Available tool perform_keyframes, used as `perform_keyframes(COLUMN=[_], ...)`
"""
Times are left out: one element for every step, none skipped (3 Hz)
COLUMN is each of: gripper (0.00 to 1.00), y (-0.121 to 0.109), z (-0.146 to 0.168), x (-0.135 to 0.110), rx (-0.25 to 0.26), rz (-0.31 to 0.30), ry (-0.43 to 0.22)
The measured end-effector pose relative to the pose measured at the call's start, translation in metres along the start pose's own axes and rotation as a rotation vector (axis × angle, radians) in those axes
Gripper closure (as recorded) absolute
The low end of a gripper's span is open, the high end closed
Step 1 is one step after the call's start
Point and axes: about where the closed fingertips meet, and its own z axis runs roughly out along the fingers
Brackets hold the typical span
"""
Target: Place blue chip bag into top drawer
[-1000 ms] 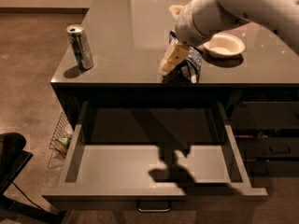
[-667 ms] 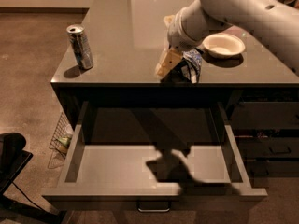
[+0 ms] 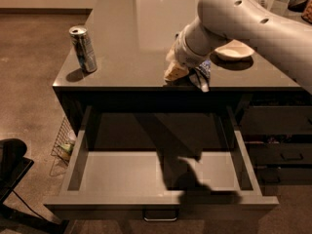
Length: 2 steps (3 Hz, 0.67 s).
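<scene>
The blue chip bag (image 3: 202, 75) is a crumpled dark-blue foil bag, seen just over the front edge of the grey counter. My gripper (image 3: 187, 74) is closing on it, with a cream-coloured finger (image 3: 174, 72) showing on the bag's left side. The thick white arm comes in from the upper right and hides the top of the bag. Below the counter the top drawer (image 3: 122, 174) is pulled out wide. It has a flat grey floor, low side walls and a metal bar handle (image 3: 160, 217) on its front. The arm's shadow falls on the drawer floor.
A silver-blue drink can (image 3: 84, 48) stands on the counter's left front corner. A white bowl (image 3: 234, 50) sits behind the arm at the right. Narrower dark drawers (image 3: 282, 152) are on the right. A wire basket (image 3: 63, 143) and a black chair base (image 3: 12, 169) are on the floor at the left.
The arm has come down to the bag at the counter's front edge. Its shadow on the drawer floor has shifted toward the front.
</scene>
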Motion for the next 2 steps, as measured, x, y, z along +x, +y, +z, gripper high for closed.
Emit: perform_keyframes(gripper=[0.8,1.0], y=[0.0009,0.0017], z=[0.0017,0.0028], x=[-0.0008,-0.0014], rx=[-0.002,-0.005], rz=[-0.002,-0.003], ry=[-0.002,-0.002])
